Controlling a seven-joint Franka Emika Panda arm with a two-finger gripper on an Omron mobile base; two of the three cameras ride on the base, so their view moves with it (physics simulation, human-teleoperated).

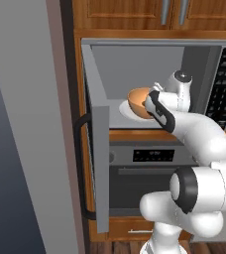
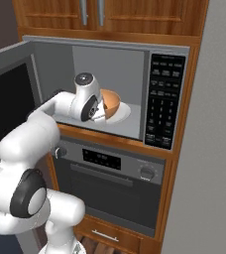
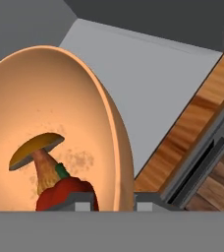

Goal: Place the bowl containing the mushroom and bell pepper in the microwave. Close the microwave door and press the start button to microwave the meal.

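Item 1, the microwave door (image 1: 99,163), left of centre in the left base view: you see it swung fully open, edge-on to the camera, its curved black handle at the left. Closing it is still to do.

Item 2, the bowl (image 1: 139,101), centre of the same view: orange-tan, carried inside the microwave (image 1: 149,59) cavity over the pale round turntable (image 1: 126,110). It looks tilted; whether its base touches the turntable you cannot tell from here. In the hand view the mushroom (image 3: 35,155) and the bell pepper (image 3: 67,193) lie together in its lower left, so the contents are aboard.

Item 3, the gripper (image 3: 115,201), bottom centre of the hand view: you find its two tips a narrow way apart with the bowl's rim running down between them, one tip inside the wall and one outside. Read this as a pinch on the rim; release has not happened.

Item 4, the keypad panel (image 1: 223,87), right edge of the left base view: black, untouched by the arm. The start button is yet to be pressed.

Status, as judged: carrying-in is nearly complete; setting down, letting go, withdrawing, shutting the door and pressing start remain for you.
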